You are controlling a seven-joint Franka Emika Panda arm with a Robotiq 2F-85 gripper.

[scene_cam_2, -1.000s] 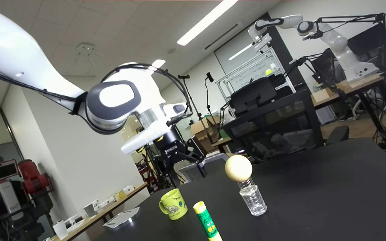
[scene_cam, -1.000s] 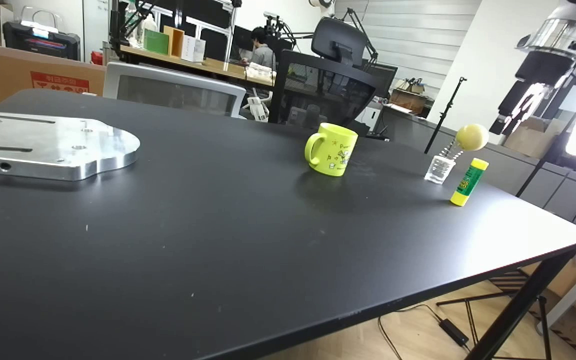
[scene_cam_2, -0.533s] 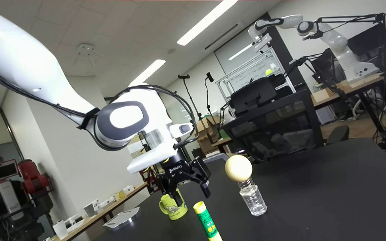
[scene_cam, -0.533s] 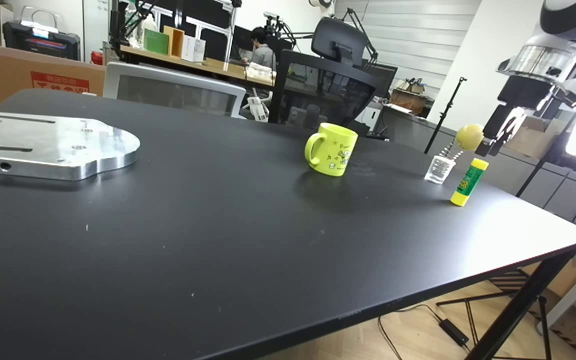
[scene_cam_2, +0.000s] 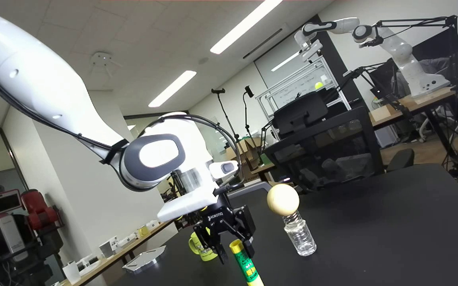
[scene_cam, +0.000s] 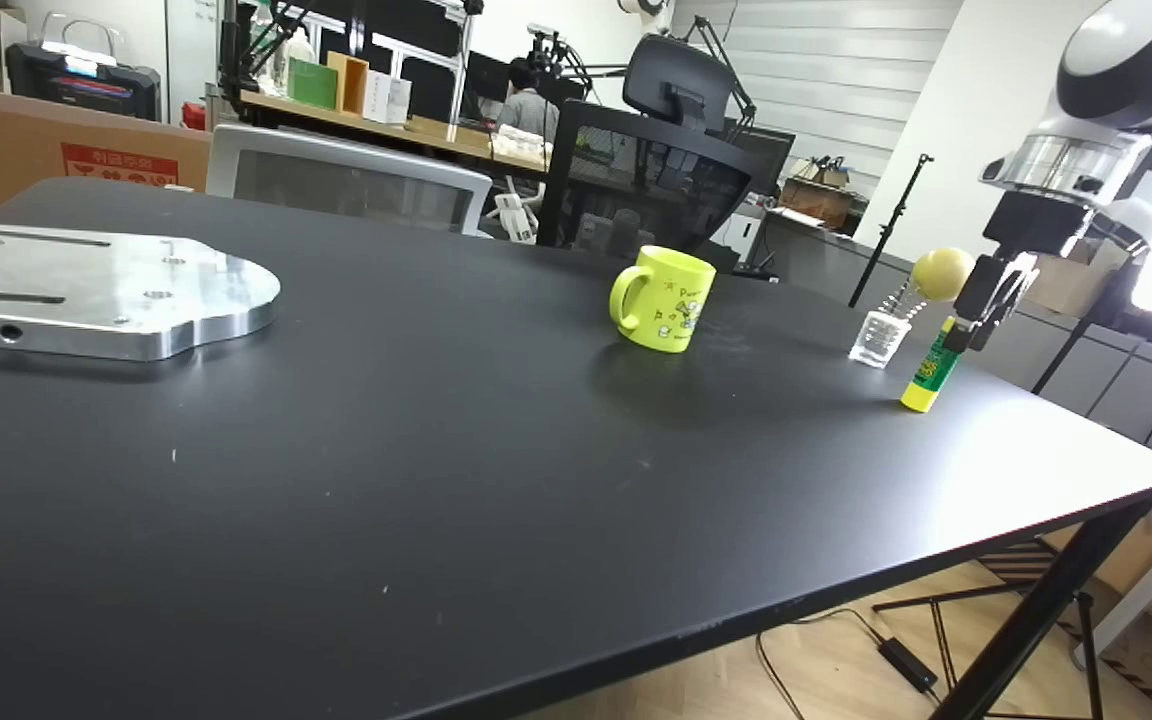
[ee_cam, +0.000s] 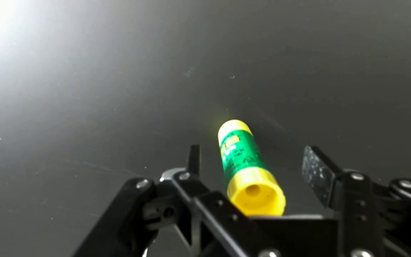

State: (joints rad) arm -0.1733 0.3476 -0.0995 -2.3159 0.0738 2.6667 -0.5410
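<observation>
We find the gripper (ee_cam: 253, 166) empty, jaws parted around an upright glue stick (ee_cam: 240, 153) on the black table (scene_cam: 456, 500), the reach, we judge, made and the grasp left to take, though at this angle we cannot rule out contact.

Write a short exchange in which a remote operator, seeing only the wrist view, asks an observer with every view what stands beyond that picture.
Operator: My open gripper straddles the glue stick. What else stands near it?
Observer: A clear bottle with a pale ball on top, seen in both exterior views.
Operator: Does anything on this table have a handle?
Observer: Yes: a yellow-green mug, standing upright in both exterior views.
</observation>
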